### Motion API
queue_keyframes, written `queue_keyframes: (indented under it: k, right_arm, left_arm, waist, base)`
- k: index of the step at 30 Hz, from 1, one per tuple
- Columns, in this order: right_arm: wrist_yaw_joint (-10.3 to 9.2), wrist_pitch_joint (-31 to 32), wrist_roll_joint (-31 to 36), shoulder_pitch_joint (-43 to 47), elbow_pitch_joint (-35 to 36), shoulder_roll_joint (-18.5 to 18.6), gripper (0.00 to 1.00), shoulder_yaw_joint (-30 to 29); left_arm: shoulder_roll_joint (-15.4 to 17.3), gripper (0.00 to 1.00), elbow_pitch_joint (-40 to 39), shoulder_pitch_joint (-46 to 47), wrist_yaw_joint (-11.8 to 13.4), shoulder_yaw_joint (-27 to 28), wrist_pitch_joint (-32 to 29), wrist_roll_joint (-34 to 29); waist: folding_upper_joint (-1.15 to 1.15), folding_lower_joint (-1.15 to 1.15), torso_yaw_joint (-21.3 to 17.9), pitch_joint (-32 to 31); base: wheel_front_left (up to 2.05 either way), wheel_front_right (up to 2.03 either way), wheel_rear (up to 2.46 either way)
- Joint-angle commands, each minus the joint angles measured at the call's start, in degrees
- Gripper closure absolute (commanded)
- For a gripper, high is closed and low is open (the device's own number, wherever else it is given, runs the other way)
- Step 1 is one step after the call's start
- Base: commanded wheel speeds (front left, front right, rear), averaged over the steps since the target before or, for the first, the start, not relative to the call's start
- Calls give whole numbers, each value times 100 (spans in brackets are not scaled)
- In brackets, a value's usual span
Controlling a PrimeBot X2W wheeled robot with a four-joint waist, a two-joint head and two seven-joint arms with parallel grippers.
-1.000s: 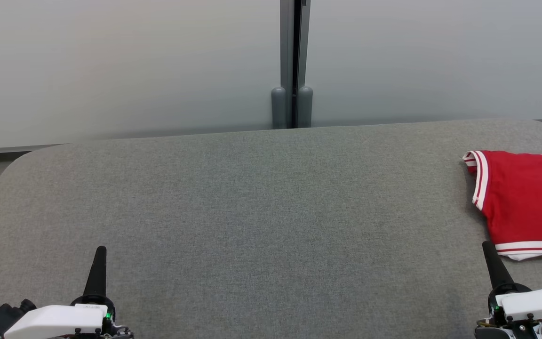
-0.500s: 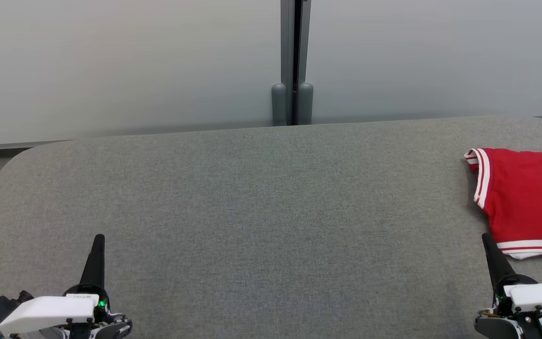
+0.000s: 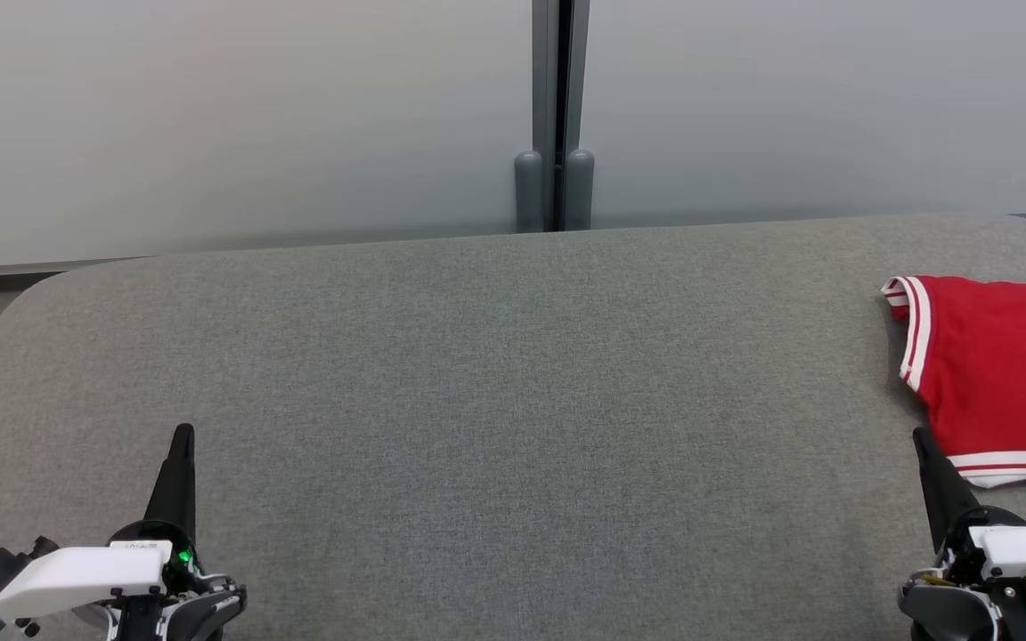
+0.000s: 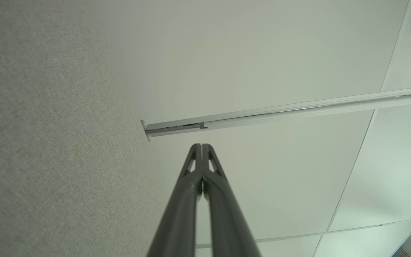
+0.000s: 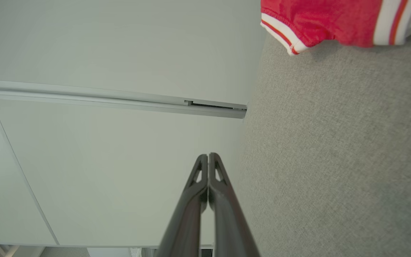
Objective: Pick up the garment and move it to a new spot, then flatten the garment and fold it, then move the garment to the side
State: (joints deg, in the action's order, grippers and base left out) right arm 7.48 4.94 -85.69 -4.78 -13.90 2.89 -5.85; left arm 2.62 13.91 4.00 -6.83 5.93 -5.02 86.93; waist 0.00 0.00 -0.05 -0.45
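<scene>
left tool (image 3: 182, 434): fingers pressed together, empty | right tool (image 3: 921, 436): pressed together, empty | shirt (image 3: 998, 374): red, on table (image 3: 513, 401), just beyond right tool, not touching | progress: looks set aside, folded or unstarted; unclear

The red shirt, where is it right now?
In the head view the red shirt lies on the grey surface at the far right, cut off by the picture's edge, just up from the right gripper.

garment (image 3: 998, 365) | cut off at head view's right edge (top edge, right wrist view)
</scene>
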Motion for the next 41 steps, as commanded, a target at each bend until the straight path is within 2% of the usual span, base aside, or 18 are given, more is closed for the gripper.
queue_keyframes:
  k: [1, 14, 41]
  right_arm:
    - [2, 51, -125, -89, -3, 15, 100, -37]
    - [2, 187, -710, -183, -18, 5, 100, -89]
    - [2, 183, -675, -167, -18, 7, 100, -81]
  left_arm:
    - [37, 100, -1, 148, -38, 37, -33, 123]
    - [42, 100, 21, 286, -93, 76, -170, 578]
    - [41, 100, 19, 267, -81, 73, -170, 554]
  waist:
    - [0, 0, 1, 6]
    - [0, 0, 5, 63]
    - [0, 0, 5, 63]
  base:
    - [0, 0, 0]
    - [0, 0, 0]
    - [0, 0, 0]
